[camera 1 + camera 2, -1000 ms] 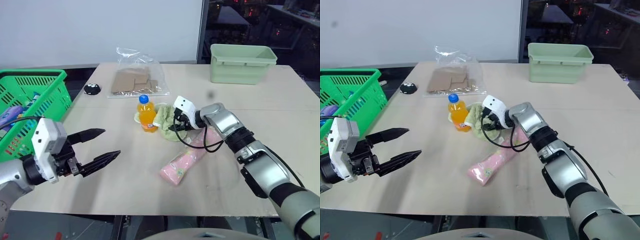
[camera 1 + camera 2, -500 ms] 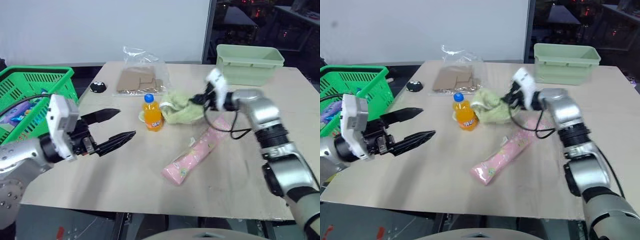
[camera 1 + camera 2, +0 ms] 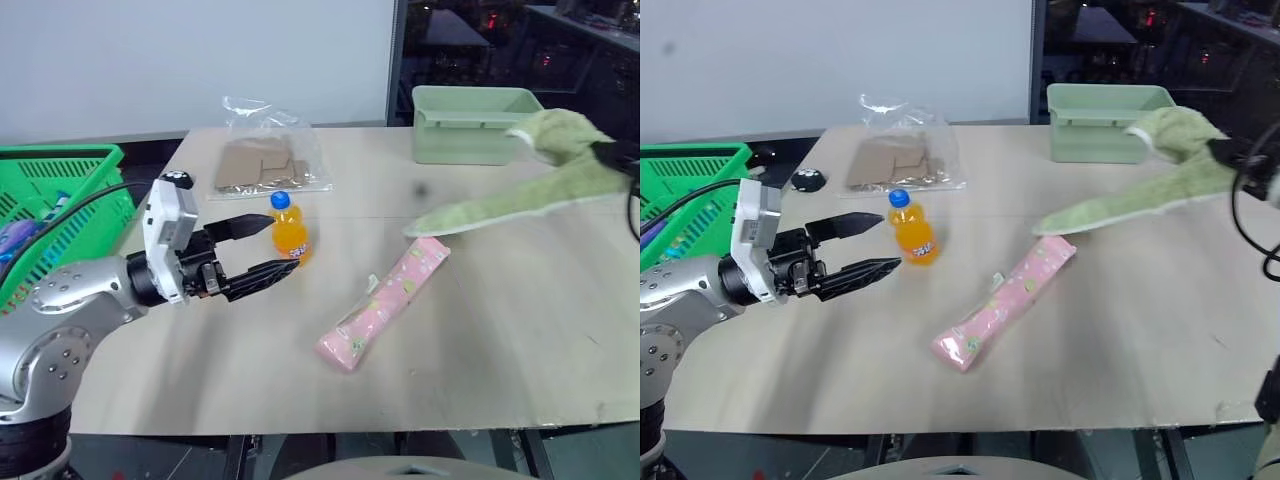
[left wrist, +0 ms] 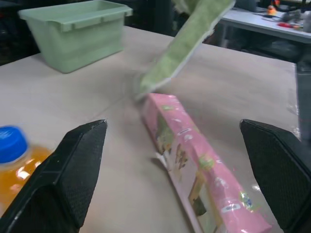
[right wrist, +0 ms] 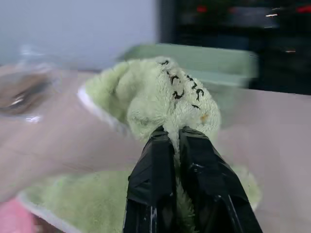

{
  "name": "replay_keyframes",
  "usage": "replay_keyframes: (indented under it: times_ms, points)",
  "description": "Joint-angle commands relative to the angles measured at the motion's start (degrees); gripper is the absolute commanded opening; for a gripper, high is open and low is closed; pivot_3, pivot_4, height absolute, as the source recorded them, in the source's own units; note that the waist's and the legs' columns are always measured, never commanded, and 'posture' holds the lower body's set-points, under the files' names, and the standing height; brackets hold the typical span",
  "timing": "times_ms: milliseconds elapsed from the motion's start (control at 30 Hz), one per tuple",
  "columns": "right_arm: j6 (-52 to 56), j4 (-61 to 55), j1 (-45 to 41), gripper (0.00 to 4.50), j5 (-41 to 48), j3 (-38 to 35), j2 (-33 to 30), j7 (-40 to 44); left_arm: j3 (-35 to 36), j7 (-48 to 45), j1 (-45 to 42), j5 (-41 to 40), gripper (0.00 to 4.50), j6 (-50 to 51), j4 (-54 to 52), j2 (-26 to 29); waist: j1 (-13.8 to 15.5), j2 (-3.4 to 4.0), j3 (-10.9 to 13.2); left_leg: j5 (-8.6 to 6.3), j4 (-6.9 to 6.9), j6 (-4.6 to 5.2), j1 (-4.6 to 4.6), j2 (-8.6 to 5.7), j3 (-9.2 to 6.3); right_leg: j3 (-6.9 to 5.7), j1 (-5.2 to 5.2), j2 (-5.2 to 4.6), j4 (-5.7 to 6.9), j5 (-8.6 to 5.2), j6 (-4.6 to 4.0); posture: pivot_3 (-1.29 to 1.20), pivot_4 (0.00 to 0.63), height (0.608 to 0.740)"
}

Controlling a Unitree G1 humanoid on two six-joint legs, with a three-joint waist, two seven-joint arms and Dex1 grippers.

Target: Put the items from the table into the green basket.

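Fingers of your right gripper [image 5: 176,141] are pinched together on a pale green towel [image 3: 520,195], and you can see the fluffy cloth bunched around the black tips in the right wrist view. From the head views, that towel is lifted at the far right and trails down and leftward in a long strip, its low end just above the table [image 3: 480,330] near the top of the pink packet [image 3: 385,305].

Your left gripper [image 3: 255,250] has its two black fingers spread wide apart with nothing between them. It is held level above the table, pointing toward the orange soda bottle [image 3: 290,227], whose blue cap stands upright just beyond the fingertips. In the left wrist view the packet lies between the two fingers, farther out, with the bottle off to one side.

The pink packet lies flat and slantwise in the middle of the table, apart from the bottle. At the far edge sit a clear bag of brown cardboard pieces [image 3: 265,160], a small black object [image 3: 805,180] and a pale green tub [image 3: 470,125].

The green basket [image 3: 45,200] stands off the table's left side, well away from the packet, with some coloured goods inside it.
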Motion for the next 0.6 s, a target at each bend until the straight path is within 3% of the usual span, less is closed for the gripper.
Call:
replay_keyframes:
  times_ms: [33, 267, 300, 500, 600]
  points:
    - [-3.87, 2.18, 0.28, 0.04, 0.26, -2.26, -2.56, -0.77, -0.17, -1.15, -1.21, 0.62, 4.50, -1.78, 0.12, 0.04, -0.53, 0.00, 0.00, 0.00, 0.00, 0.00, 0.01, 0.01, 0.01, 0.02, 0.00, 0.02, 0.00, 0.00, 0.00, -0.05, 0.000, 0.740]
    - [-13.42, 9.53, 2.80, 0.04, -3.80, 0.68, -3.98, -2.94, -0.52, -1.83, -1.27, 1.54, 4.50, -2.50, 0.48, -0.48, -1.77, 0.00, -0.01, 0.00, 0.05, 0.00, 0.03, -0.01, 0.11, 0.15, 0.02, 0.02, 0.00, -0.03, 0.09, -0.05, 0.000, 0.740]
    - [-14.52, 9.40, 3.77, 0.73, -4.00, 1.55, -4.07, -1.60, -0.64, -1.93, -1.27, 1.74, 4.50, -2.59, 0.56, -0.49, -1.81, 0.00, -0.01, 0.00, 0.05, 0.00, 0.03, -0.01, 0.12, 0.17, 0.01, 0.02, 0.00, -0.03, 0.09, -0.05, 0.000, 0.740]
    - [-16.84, 12.56, 5.31, 3.35, -4.13, 2.37, -5.07, -1.16, -0.51, -2.17, -0.56, 2.19, 4.50, -2.75, 0.63, -0.63, -1.72, 0.06, 0.01, 0.00, 0.05, 0.01, 0.03, 0.00, 0.10, 0.16, 0.02, 0.02, 0.02, -0.01, 0.11, -0.05, 0.000, 0.740]
    - [-18.53, 11.46, 6.66, 3.35, -2.90, 1.55, -5.64, 1.21, -0.59, -2.23, 0.03, 2.36, 4.50, -2.76, 0.51, -0.54, -1.62, 0.06, 0.01, 0.00, 0.05, 0.01, 0.02, -0.01, 0.09, 0.15, 0.02, 0.02, 0.01, -0.01, 0.10, -0.05, 0.000, 0.740]
